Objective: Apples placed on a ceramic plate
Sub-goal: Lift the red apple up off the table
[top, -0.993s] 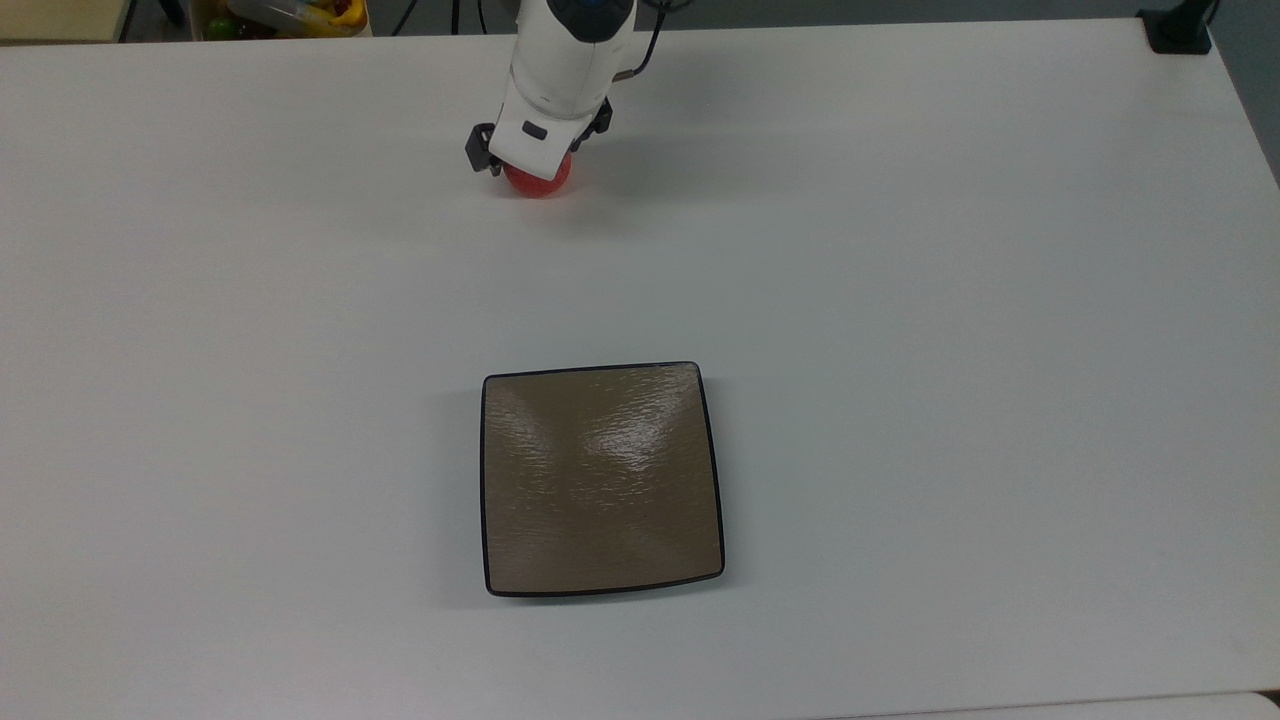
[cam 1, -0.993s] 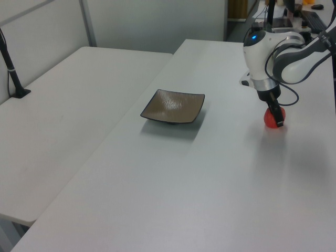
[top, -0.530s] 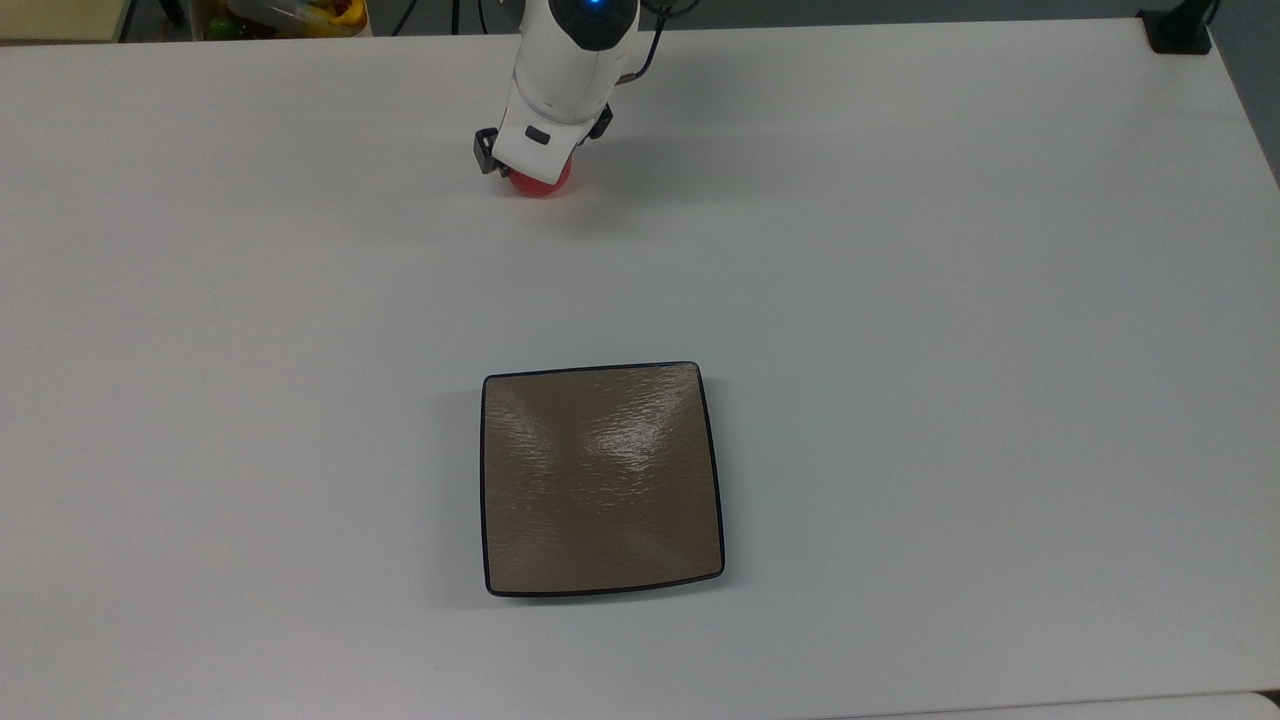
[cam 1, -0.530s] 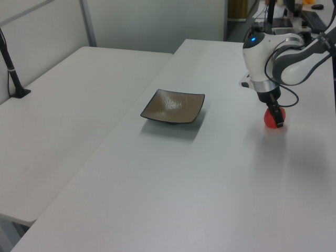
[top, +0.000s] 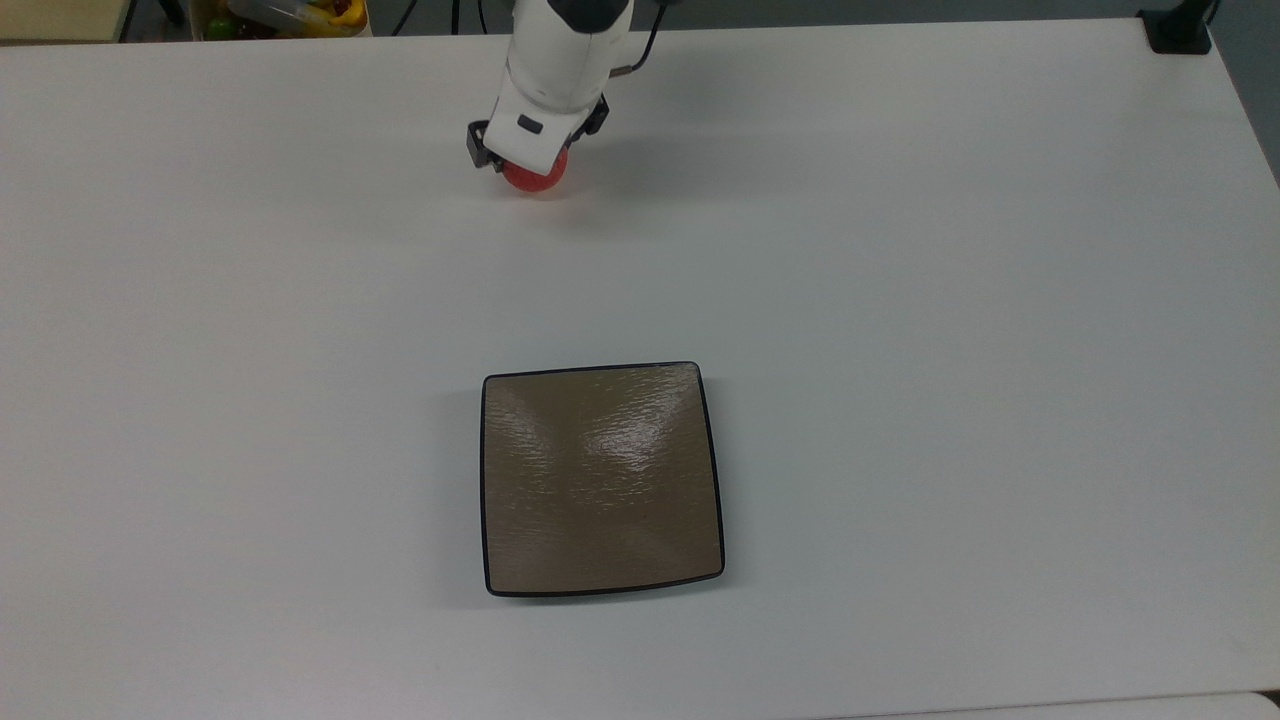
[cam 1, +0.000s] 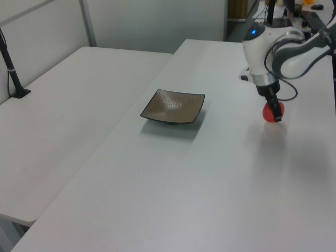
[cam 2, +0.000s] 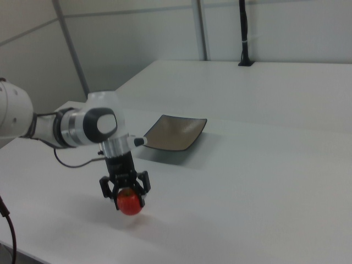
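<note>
One apple point(cam 2: 130, 203) and one ceramic plate point(top: 600, 480) were in the scene, both over a white table point(top: 950, 350), along with one arm point(cam 2: 66, 127) carrying one gripper point(cam 2: 125, 192). The gripper was closed around the apple, its dark fingers point(cam 2: 144, 183) pressed to either side of the red fruit. In the right view the apple hung directly below the gripper's body, and a faint reddish shadow lay on the table under it, so the apple seemed lifted just clear of the surface; whether it was fully off the table could not be told for certain. In the top view the apple point(top: 535, 176) sat near the far edge of the table, well apart from the plate, which lay nearer the top view's bottom edge. In the left view the apple point(cam 1: 273, 111) was toward the left view's right, with the plate point(cam 1: 173, 106) well apart toward the middle. The plate was bare, with glare on its rippled surface. From above, the white gripper point(top: 532, 165) body hid most of the apple, so only its lower red curve showed; stem and dimple could not be made out
</note>
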Robot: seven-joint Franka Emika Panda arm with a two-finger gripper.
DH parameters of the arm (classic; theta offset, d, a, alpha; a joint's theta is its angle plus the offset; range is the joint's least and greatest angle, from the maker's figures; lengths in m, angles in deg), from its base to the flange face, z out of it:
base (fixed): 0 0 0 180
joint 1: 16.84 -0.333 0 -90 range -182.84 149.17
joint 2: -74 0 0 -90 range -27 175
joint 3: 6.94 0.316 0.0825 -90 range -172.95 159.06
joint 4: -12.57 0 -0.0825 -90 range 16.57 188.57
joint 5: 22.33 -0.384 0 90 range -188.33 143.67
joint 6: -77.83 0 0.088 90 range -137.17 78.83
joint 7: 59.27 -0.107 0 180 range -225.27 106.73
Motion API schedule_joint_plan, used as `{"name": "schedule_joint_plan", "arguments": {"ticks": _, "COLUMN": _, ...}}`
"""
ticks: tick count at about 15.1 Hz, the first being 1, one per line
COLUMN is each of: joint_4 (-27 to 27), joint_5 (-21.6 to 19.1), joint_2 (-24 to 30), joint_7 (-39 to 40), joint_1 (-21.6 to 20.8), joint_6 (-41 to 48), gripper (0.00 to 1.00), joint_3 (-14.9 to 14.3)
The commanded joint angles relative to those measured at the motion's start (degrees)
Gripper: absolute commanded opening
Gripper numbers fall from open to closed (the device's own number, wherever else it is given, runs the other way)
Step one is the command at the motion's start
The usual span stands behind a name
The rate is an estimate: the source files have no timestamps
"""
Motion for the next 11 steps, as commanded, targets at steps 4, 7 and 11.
{"name": "schedule_joint_plan", "arguments": {"ticks": 4, "joint_4": -18.30, "joint_5": -7.53, "joint_2": 3.19, "joint_7": 0.80, "joint_1": -0.14, "joint_6": 20.64, "gripper": 0.07, "joint_3": -0.69}}
{"name": "schedule_joint_plan", "arguments": {"ticks": 7, "joint_4": -24.91, "joint_5": -9.30, "joint_2": 2.84, "joint_7": 0.80, "joint_1": -0.14, "joint_6": 25.84, "gripper": 0.07, "joint_3": -0.69}}
{"name": "schedule_joint_plan", "arguments": {"ticks": 11, "joint_4": -29.22, "joint_5": -9.57, "joint_2": 0.74, "joint_7": 0.80, "joint_1": -0.13, "joint_6": 26.20, "gripper": 0.08, "joint_3": -0.69}}
